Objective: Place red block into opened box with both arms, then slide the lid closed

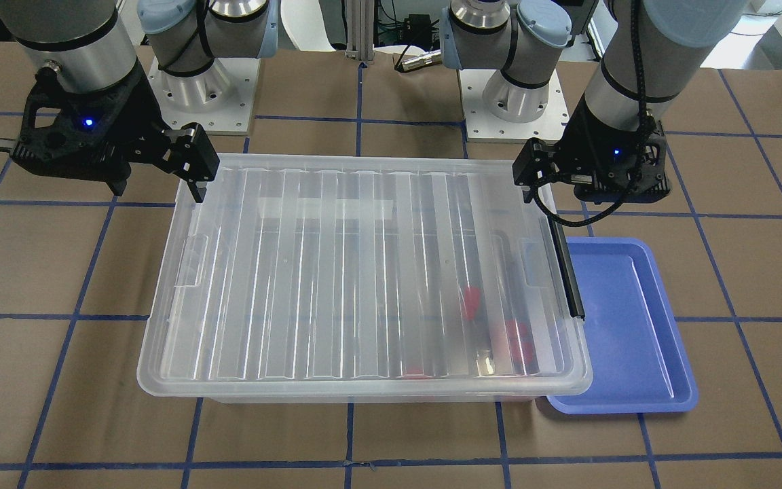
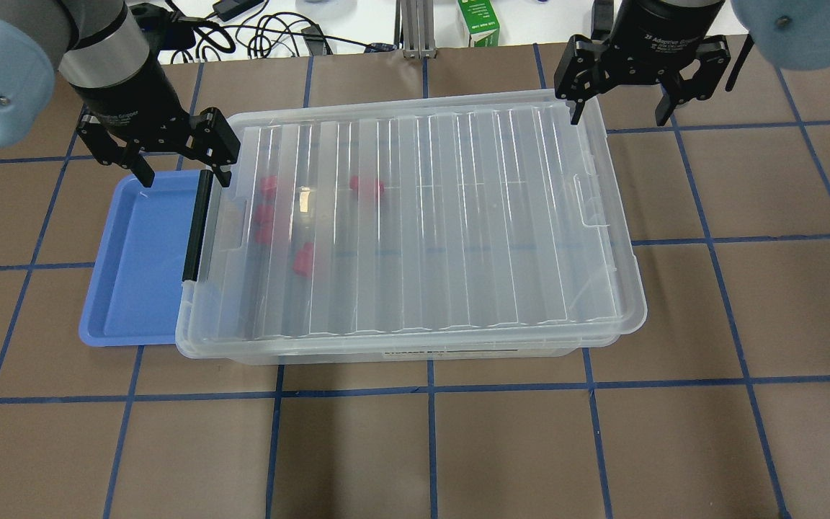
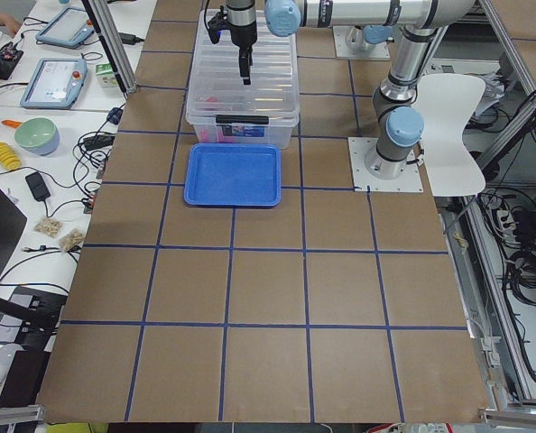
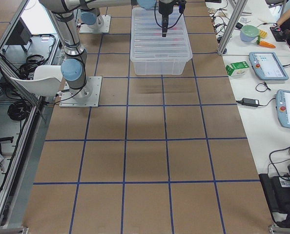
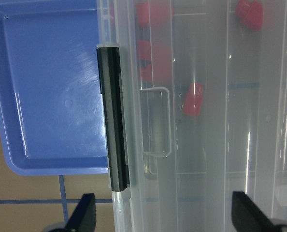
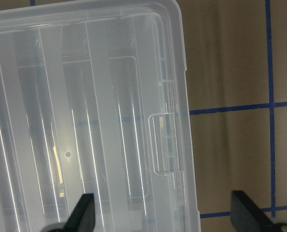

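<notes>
The clear box (image 2: 328, 355) stands mid-table with the ridged clear lid (image 2: 458, 216) lying flat on top and covering it. Several red blocks (image 2: 366, 186) show through the lid near the box's left end, next to the black bar latch (image 2: 195, 223). My left gripper (image 2: 184, 169) is open, hovering over the far left corner by the latch, with nothing between its fingers. My right gripper (image 2: 618, 115) is open too, above the far right corner. In the left wrist view the latch (image 5: 112, 116) and a red block (image 5: 193, 99) lie below the open fingers.
A shallow blue tray (image 2: 134, 274) holding nothing sits against the box's left end, partly under its rim. A green carton (image 2: 478, 21) and cables lie beyond the table's far edge. Brown table with blue grid lines lies all around the box.
</notes>
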You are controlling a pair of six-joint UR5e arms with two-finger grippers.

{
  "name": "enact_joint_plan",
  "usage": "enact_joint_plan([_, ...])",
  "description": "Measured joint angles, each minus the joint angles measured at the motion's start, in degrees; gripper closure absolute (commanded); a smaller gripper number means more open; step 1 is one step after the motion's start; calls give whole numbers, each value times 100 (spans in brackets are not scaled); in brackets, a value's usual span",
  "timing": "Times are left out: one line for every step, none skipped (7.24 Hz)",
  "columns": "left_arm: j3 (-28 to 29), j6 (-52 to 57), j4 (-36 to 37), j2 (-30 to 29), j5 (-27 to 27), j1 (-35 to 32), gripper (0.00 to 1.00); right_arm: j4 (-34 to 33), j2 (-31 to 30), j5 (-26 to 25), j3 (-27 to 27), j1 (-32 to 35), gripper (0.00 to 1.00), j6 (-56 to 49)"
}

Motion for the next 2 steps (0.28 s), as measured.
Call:
enact_joint_plan([27, 24, -11, 18, -3, 0, 0, -2, 2, -3, 5, 2, 0, -2])
enact_joint_plan([60, 41, -31, 43, -17, 1, 0, -3, 4, -5, 8, 5, 0, -1])
